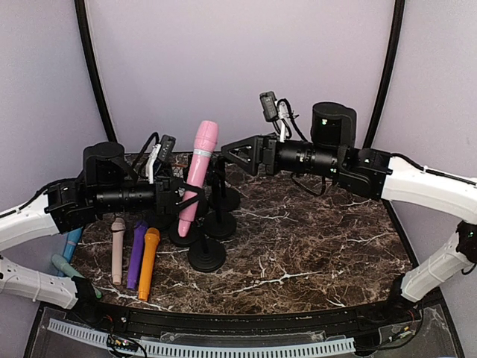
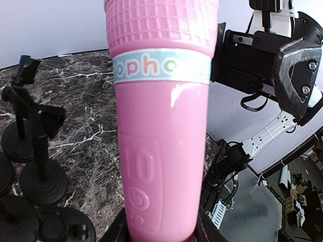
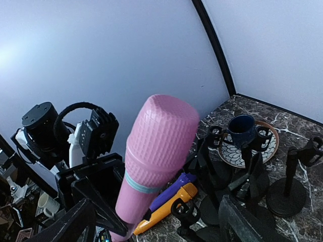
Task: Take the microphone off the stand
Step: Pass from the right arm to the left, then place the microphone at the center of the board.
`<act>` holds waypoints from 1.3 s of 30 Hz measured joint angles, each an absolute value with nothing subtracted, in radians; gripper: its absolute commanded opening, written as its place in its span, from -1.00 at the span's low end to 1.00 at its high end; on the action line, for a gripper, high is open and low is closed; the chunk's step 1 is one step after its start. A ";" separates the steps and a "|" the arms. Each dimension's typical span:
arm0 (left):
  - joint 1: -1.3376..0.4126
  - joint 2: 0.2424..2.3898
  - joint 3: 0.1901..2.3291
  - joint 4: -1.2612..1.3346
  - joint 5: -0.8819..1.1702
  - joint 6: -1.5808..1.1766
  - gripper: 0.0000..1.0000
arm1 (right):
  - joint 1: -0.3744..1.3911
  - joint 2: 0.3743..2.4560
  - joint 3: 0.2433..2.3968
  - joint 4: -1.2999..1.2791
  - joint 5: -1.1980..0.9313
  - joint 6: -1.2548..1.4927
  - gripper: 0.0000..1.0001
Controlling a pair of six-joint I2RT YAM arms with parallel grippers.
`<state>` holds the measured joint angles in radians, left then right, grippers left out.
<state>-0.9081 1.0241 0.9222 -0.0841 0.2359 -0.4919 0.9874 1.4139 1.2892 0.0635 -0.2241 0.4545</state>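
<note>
The pink microphone point(image 1: 199, 165) stands tilted over a cluster of black stands point(image 1: 207, 253), its grille end up. My left gripper point(image 1: 186, 200) is shut on its lower body; in the left wrist view the pink microphone point(image 2: 161, 151) fills the gap between both fingers of that gripper point(image 2: 160, 233). I cannot tell whether its lower end still sits in a stand's clip. My right gripper point(image 1: 227, 155) is open just right of the microphone's upper part. In the right wrist view the microphone point(image 3: 156, 146) rises beyond that gripper point(image 3: 161, 223), touching neither finger.
Beige point(image 1: 118, 247), purple point(image 1: 136, 255) and orange point(image 1: 147, 262) microphones lie on the marble table at the left, beside a blue one point(image 1: 71, 242). More black stands point(image 2: 40, 174) crowd the middle. A patterned plate point(image 3: 262, 146) holds a blue cup point(image 3: 241, 128).
</note>
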 measured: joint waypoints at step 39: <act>-0.882 0.725 0.300 -0.426 0.053 -1.029 -0.34 | 0.709 1.137 1.021 -0.009 0.131 0.644 0.77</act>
<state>-0.8818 0.7246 0.3004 -0.4263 0.0528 -1.0290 0.7090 1.1366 1.0206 -0.0093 0.1307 0.6441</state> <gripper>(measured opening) 0.354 0.885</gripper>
